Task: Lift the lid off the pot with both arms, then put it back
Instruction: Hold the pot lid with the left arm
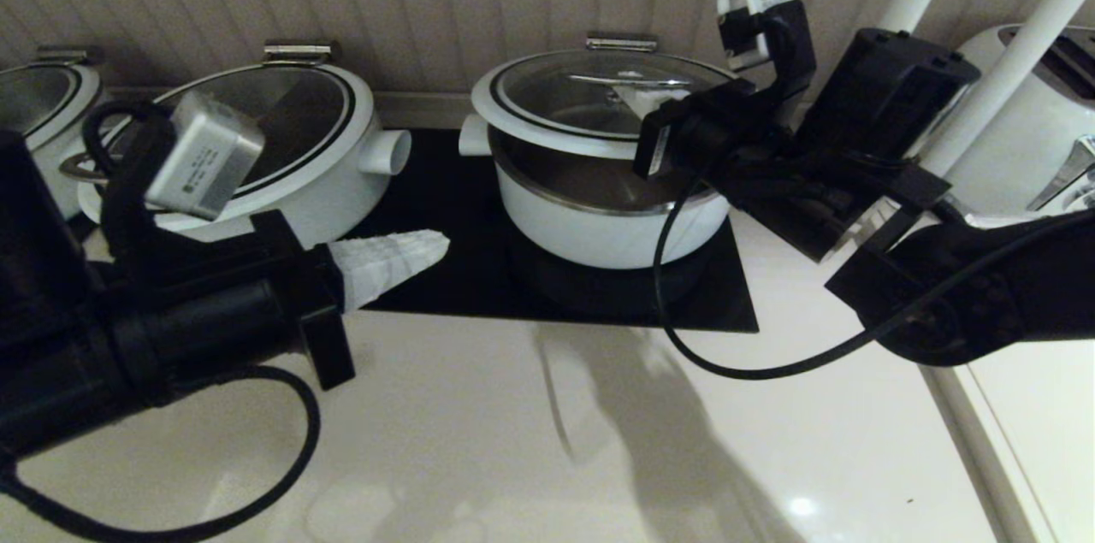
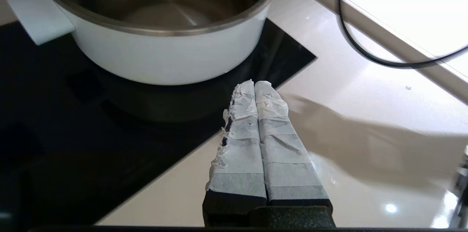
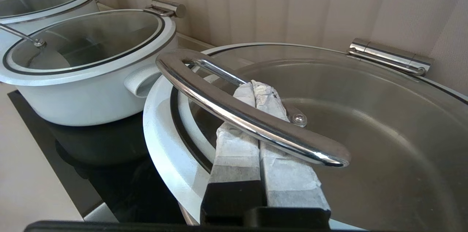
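The white pot (image 1: 612,227) stands on the black hob (image 1: 479,295). Its glass lid (image 1: 565,103) with a white rim is raised at the front and tilted up, held at the back by a metal hinge (image 1: 622,41). My right gripper (image 3: 252,86) is shut, its taped fingers pushed under the lid's chrome handle (image 3: 237,111), which rests across them. In the head view it (image 1: 640,101) is over the lid. My left gripper (image 1: 432,245) is shut and empty, hovering left of the pot, apart from it. The left wrist view shows its tips (image 2: 255,84) short of the pot's wall (image 2: 164,60).
A second lidded white pot (image 1: 282,141) stands left on the hob, a third (image 1: 34,107) at the far left. A white appliance (image 1: 1035,124) and two white poles are at the right. A black cable (image 1: 684,338) hangs over the beige counter.
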Controlling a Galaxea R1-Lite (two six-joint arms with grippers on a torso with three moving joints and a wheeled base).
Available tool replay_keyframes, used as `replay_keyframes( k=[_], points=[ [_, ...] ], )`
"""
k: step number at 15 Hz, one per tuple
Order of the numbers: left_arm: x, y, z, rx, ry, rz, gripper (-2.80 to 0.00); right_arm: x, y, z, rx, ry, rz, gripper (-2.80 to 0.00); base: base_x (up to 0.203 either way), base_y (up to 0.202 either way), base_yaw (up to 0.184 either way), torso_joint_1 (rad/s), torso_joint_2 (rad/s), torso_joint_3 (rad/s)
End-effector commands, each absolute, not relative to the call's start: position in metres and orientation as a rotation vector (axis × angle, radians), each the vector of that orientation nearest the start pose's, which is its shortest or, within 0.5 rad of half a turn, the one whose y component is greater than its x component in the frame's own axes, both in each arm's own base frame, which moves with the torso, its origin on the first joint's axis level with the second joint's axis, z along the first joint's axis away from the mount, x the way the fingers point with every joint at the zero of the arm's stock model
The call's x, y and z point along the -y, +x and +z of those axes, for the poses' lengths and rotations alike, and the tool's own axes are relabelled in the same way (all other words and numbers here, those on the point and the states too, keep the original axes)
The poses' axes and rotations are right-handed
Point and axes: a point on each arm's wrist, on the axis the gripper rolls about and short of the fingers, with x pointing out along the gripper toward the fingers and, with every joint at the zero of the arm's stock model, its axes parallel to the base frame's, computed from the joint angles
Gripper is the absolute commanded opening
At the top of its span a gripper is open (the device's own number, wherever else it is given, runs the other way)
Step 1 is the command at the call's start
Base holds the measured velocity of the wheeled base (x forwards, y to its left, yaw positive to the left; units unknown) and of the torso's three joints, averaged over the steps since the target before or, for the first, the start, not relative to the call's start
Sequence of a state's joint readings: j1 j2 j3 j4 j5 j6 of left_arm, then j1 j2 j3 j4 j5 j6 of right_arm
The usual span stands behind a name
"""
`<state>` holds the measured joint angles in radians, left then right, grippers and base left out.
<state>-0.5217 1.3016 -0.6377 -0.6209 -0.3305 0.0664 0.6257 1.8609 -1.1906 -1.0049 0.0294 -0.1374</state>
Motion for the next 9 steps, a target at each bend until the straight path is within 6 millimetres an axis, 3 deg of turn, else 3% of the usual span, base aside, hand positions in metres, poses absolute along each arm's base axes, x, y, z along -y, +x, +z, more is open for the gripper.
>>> replay_keyframes(
  k=[1,9],
  points=[
    [0.124,0.193,0.220,-0.084,0.081,-0.861,-2.80,-0.215,0.296,0.273,0.376,-0.030,0.624,-2.80,0.000,0.000,0.000,0.000,0.00,0.000],
    [0.148,0.234,0.214,-0.026,0.083,-0.838,-2.80,-0.216,0.296,0.277,0.394,-0.026,0.626,-2.80,0.000,0.000,0.000,0.000,0.00,0.000]
  ],
)
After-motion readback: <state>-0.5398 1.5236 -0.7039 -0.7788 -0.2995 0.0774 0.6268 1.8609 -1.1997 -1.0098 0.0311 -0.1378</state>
